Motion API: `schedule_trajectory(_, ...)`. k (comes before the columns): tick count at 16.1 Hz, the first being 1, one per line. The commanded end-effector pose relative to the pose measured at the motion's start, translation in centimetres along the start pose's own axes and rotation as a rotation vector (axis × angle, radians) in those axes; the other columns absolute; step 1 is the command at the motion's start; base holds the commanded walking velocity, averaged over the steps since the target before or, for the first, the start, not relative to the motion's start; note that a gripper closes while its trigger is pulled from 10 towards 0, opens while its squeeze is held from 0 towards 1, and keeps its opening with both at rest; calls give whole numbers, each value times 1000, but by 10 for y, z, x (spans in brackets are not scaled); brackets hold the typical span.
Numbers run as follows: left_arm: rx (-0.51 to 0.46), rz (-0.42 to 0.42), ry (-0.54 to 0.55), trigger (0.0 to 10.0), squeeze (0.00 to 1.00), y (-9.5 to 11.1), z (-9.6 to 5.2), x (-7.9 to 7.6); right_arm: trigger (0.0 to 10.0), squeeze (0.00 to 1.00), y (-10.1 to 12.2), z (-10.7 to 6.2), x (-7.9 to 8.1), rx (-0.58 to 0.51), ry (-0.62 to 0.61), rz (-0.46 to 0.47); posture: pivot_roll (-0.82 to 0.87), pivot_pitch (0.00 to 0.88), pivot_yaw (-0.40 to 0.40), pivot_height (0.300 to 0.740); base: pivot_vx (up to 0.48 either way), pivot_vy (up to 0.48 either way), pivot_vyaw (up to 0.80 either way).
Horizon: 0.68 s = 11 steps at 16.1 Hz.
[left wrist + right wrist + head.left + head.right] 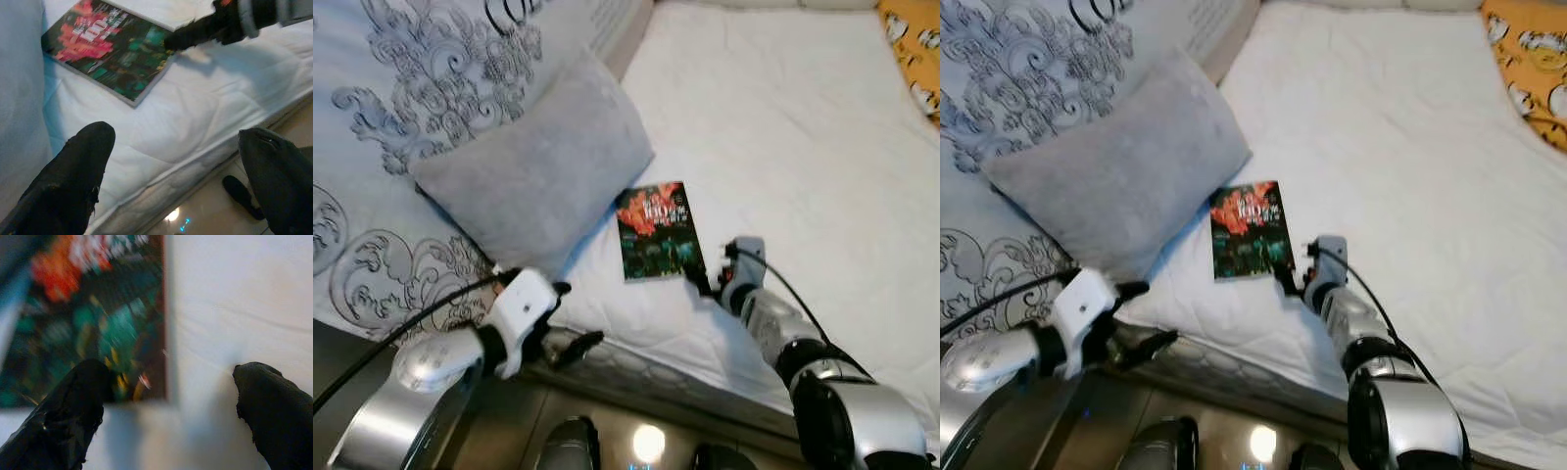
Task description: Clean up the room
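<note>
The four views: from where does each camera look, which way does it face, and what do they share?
Left eye view: from the head, down at the bed, book and pillow; both arms.
Right eye view: the same scene.
Left wrist view: along the open left gripper toward the book.
Right wrist view: along the open right gripper, at the book's corner.
All share the book.

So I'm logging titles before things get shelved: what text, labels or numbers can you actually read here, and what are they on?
Book cover, lying on the white bed: large pale lettering across the red upper part, "100" readable, the rest too blurred.
Book cover, lower dark green part: small marks, too small to read.
Patterned bedding behind the grey pillow: curling ornament, with large dark strokes cut off by the frame edge, not readable.
Nothing else legible.
</note>
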<state>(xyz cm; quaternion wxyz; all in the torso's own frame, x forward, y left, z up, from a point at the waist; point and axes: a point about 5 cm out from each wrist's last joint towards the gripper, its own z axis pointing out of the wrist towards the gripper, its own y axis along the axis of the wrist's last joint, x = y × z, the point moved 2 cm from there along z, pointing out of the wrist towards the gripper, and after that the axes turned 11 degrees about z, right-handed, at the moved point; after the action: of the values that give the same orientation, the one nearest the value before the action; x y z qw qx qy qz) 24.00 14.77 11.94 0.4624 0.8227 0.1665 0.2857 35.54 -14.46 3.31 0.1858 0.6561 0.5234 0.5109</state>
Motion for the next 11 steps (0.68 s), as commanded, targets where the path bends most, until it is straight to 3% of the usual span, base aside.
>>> schedule_trajectory(1, 34, -16, -9, 10000, 0, -8, 15, -3, 10000, 0, 2, 3, 13, -27, 81, 37, 292, 265, 56, 740, 0, 0, 0)
schedule_trajectory(4, 46, -30, -13, 10000, 0, -10, 41, -9, 10000, 0, 1, 6, 30, -34, 169, 30, 296, 260, 52, 740, 0, 0, 0)
schedule_trajectory(6, 51, -35, -24, 10000, 0, -10, 58, -27, 10000, 0, -6, 7, 36, -7, 200, 24, 289, 240, 56, 740, 0, 0, 0)
schedule_trajectory(9, 47, -24, -52, 10000, 0, -8, 85, -69, 10000, 0, -19, 4, 31, 35, 210, 24, 272, 215, 60, 740, 0, 0, 0)
schedule_trajectory(11, 44, -21, -68, 10000, 0, 3, 117, -114, 10000, 0, -19, 1, 33, 34, 277, 51, 249, 189, 54, 740, 0, 0, 0)
